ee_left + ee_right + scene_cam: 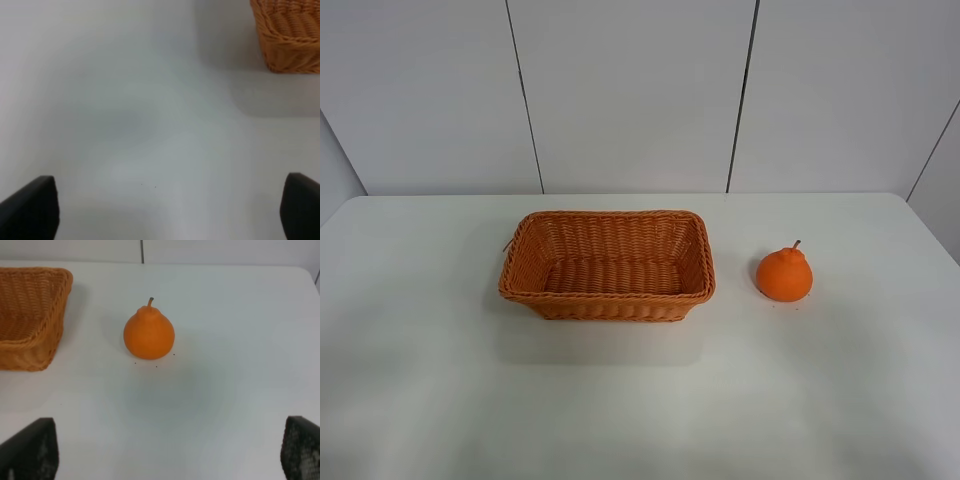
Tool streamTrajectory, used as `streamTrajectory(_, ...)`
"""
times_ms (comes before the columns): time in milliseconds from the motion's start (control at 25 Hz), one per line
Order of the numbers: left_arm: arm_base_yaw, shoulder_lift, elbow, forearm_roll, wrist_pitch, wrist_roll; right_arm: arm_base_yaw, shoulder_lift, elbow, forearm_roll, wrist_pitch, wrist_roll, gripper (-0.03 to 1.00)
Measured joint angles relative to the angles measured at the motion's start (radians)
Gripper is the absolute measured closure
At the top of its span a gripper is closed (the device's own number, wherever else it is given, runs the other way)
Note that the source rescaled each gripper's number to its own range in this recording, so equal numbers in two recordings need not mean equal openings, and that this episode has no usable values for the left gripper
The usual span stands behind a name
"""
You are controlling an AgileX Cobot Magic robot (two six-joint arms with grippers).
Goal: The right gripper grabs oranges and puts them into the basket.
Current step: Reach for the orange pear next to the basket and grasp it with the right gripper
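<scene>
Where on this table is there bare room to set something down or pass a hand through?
The table is bare across the whole near strip in front of the basket and orange, and left of the basket. The basket holds nothing. Tightest: the gap between basket and orange.

From where I stood, there was no lettering, number, label or sign that could be read anywhere. The basket (610,308), the orange (784,275) and the bench (640,400) all showed plain surfaces.
</scene>
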Motion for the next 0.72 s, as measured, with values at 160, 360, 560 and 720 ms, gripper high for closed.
streamTrajectory(160, 0.0, 0.0, 0.0, 0.0, 0.0, 0.0, 0.0, 0.0, 0.0, 0.001, 0.0, 0.0, -0.03)
streamTrajectory(360, 0.0, 0.0, 0.0, 0.0, 0.0, 0.0, 0.0, 0.011, -0.011, -0.009, -0.008, 0.0, -0.03)
streamTrajectory(560, 0.0, 0.0, 0.0, 0.0, 0.0, 0.0, 0.0, 0.214, -0.125, -0.021, -0.039, 0.0, -0.03)
streamTrajectory(720, 0.0, 0.0, 0.0, 0.0, 0.0, 0.0, 0.0, 0.498, -0.24, -0.025, -0.042, 0.0, -0.03)
